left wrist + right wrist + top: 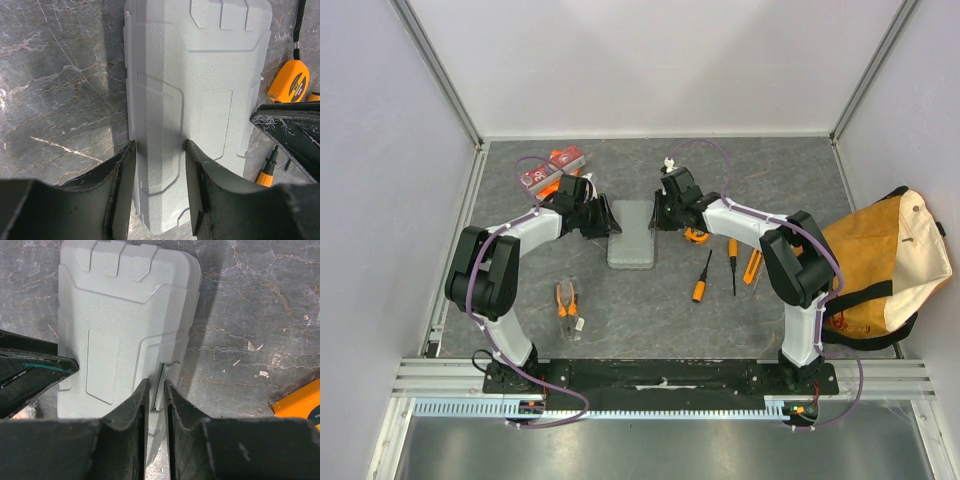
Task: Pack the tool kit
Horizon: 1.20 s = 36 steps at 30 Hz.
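Note:
The tool kit's grey case point(631, 235) lies shut and flat mid-table. My left gripper point(609, 226) is at its left long edge; in the left wrist view the case point(200, 75) runs under the gripper point(159, 152), which is closed on the case's side edge, holding it between its fingers. My right gripper point(661, 216) is at the right long edge. In the right wrist view the right gripper point(157, 387) is nearly shut, its fingertips at a latch on the case point(120, 315) but not closed on it. The inside of the case is hidden.
An orange tape measure point(698, 236), two screwdrivers point(702, 278) and an orange knife point(752, 268) lie right of the case. Pliers point(567, 300) lie near left. Red packets point(552, 168) are at the back left. A tan bag point(880, 265) sits at the right edge.

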Each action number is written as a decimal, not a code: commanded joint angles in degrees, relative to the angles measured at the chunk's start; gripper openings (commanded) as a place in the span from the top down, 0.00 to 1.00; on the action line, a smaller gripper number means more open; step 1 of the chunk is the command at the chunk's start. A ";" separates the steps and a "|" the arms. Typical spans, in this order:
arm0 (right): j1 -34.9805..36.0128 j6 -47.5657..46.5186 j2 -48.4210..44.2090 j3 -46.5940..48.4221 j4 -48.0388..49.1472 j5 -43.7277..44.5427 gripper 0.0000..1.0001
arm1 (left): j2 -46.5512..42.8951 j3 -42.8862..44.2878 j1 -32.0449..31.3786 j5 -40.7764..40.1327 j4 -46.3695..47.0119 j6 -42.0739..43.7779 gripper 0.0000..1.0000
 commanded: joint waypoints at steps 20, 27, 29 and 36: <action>0.41 -0.22 -1.90 0.14 0.01 4.49 0.67 | 3.05 -0.39 -0.08 -3.77 -5.80 0.66 0.75; 0.50 -0.22 -0.50 -0.74 -0.25 4.14 0.68 | 3.14 -0.39 -0.08 -3.85 -5.80 0.75 0.75; 0.59 -0.39 0.29 -0.74 -0.78 4.14 0.69 | 3.31 -0.39 -0.17 -3.68 -5.89 0.75 0.75; 2.87 -3.38 3.46 1.45 -8.24 12.21 0.75 | 3.67 -0.66 -0.08 -4.29 -9.22 0.14 0.85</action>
